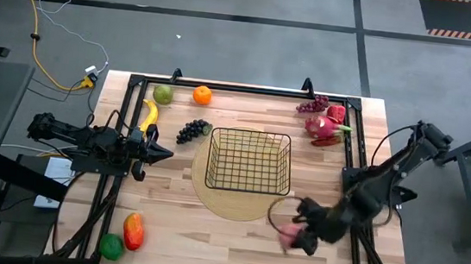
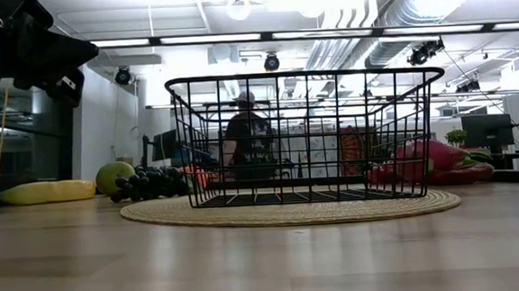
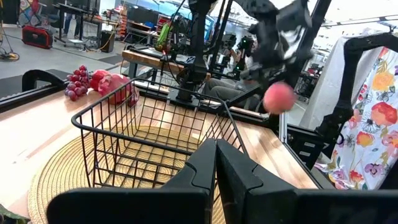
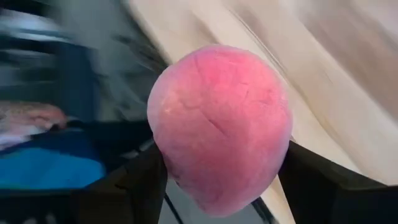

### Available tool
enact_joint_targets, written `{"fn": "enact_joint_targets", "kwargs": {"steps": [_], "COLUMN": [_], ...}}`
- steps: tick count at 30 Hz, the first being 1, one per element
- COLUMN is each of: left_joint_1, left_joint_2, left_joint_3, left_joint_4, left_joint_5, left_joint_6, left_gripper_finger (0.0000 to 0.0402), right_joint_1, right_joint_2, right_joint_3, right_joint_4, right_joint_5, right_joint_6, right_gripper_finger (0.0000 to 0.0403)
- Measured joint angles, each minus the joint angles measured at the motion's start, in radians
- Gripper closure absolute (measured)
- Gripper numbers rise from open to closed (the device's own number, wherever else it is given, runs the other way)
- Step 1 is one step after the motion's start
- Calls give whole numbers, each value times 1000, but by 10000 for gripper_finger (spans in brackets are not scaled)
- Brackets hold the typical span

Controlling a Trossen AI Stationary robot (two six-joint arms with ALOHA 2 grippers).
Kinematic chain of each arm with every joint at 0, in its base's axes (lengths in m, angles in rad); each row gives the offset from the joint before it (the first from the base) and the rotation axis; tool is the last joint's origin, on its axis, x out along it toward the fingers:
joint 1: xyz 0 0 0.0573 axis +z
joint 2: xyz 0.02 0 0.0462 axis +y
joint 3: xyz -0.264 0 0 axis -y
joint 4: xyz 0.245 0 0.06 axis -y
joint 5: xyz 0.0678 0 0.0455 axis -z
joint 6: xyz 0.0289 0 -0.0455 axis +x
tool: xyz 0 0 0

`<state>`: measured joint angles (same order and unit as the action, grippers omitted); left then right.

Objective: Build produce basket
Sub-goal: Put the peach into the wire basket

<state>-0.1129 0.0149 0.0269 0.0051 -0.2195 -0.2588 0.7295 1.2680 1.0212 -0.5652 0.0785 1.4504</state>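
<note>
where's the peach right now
The peach sits between the right gripper's jaws, at the table's near right in the high view, just off the basket's near right corner.

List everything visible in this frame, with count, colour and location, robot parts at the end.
Black wire-grid basket: one, empty, table centre, on the mat.
Round woven straw mat: one, tan, under basket.
Pink peach: one, between the right gripper's fingers, near the table's front right.
Yellow banana: one, far left.
Green pear: one, far left edge.
Orange: one, far edge.
Dark purple grapes: one bunch, left of basket.
Red grapes: one bunch, far right.
Pink dragon fruit: one, far right.
Red-orange mango: one, front left.
Green ball: one, front left.
Left gripper: shut, waiting left of basket.
Right gripper: closed on peach.
</note>
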Motion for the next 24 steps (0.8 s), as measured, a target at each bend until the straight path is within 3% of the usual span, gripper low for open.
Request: {"fn": "enact_joint_targets", "kwargs": {"steps": [4,7,11,17,24], "left_joint_1": [0,0,0,0,0], "left_joint_2": [0,0,0,0,0], "left_joint_3": [0,0,0,0,0], "left_joint_4": [0,0,0,0,0], "left_joint_5": [0,0,0,0,0], "left_joint_6": [0,0,0,0,0], "left_gripper_finger": [398,398,398,398,398], "right_joint_1": [-146,-270,-407,-510,-529], "right_joint_2": [-40,-52,-62,-65,-65], "right_joint_3": [33,59,102,128,128], "right_joint_4": [100,118,124,157,167], "right_joint_5": [104,96,31,-10,-30], "right_joint_6": [-293,-522,-712,-873,-953], "right_gripper_finger": [159,159,158,157,157]}}
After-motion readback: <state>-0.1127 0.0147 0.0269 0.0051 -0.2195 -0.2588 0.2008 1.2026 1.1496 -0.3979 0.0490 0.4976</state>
